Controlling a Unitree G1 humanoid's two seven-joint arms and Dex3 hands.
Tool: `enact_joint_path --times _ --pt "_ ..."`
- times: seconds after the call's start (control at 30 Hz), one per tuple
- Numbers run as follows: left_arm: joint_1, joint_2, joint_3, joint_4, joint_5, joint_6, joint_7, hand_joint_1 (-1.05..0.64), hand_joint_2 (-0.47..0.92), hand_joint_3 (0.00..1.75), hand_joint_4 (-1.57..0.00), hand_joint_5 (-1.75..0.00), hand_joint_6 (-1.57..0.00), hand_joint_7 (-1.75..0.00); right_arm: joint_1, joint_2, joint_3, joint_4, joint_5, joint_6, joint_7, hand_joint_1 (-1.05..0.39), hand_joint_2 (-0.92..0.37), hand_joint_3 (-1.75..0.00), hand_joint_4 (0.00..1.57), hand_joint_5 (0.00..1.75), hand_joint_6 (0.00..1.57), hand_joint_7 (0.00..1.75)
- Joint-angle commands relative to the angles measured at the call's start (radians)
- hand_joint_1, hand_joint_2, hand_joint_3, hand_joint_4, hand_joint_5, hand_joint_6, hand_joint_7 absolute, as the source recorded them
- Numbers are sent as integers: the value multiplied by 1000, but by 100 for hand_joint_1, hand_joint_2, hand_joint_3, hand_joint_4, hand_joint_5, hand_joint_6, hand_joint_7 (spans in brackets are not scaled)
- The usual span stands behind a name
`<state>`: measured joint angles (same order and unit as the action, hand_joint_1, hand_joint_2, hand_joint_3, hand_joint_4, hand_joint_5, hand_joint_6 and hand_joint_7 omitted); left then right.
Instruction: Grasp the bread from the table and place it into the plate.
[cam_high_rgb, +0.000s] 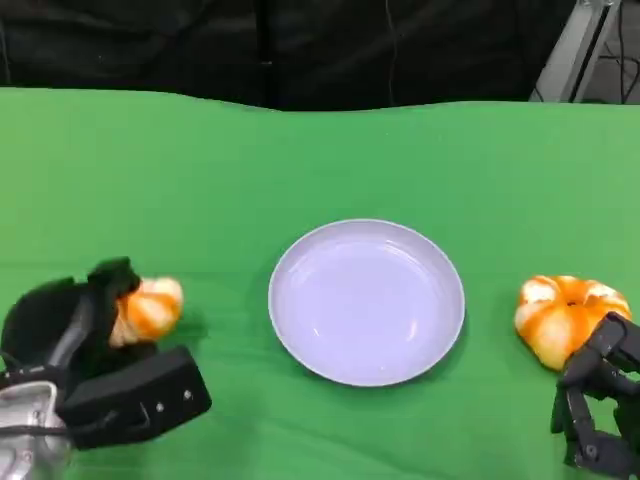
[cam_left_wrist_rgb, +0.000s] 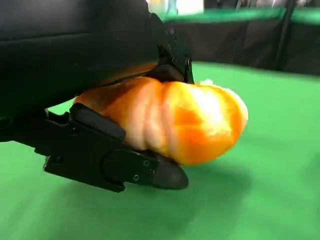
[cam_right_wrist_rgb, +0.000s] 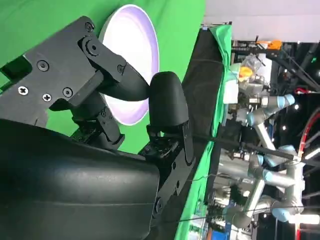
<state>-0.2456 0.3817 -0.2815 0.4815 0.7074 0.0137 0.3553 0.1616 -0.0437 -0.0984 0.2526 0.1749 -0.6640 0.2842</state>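
The left robot hand (cam_high_rgb: 95, 335) clasps a bread (cam_high_rgb: 147, 308) near the tabletop's (cam_high_rgb: 320, 160) left edge, ready for the central plate (cam_high_rgb: 366, 301). The right robot hand (cam_high_rgb: 603, 400) sits just beside a second bread (cam_high_rgb: 562, 315), seemingly empty-handed, its fingers curled.

a robotics lab: green-covered table (cam_high_rgb: 320, 160), black curtain (cam_high_rgb: 300, 50), industrial robot arms (cam_right_wrist_rgb: 265, 165) behind

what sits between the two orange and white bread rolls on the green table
The round pale lilac plate, empty, with bare green cloth on either side, in the head view.
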Motion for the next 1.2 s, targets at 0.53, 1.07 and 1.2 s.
enact_joint_path --times 0.53,1.07,1.2 --pt "35 48 43 -407 13 46 -143 -11 92 29 -72 -175 -51 -175 -8 -13 -16 20 7 -24 2 -16 -48 -128 91 175 77 169" --pt "-229 -84 -45 -332 -16 -23 -316 -13 79 59 -79 -175 -58 -175 -6 -12 -10 24 -2 -25 -6 -17 -48 -129 90 175 75 171" --pt "-276 -120 -68 -250 -10 -50 -300 -13 77 62 -78 -175 -57 -175 -7 -11 -9 26 -2 -30 -6 -17 -48 -128 90 175 75 171"
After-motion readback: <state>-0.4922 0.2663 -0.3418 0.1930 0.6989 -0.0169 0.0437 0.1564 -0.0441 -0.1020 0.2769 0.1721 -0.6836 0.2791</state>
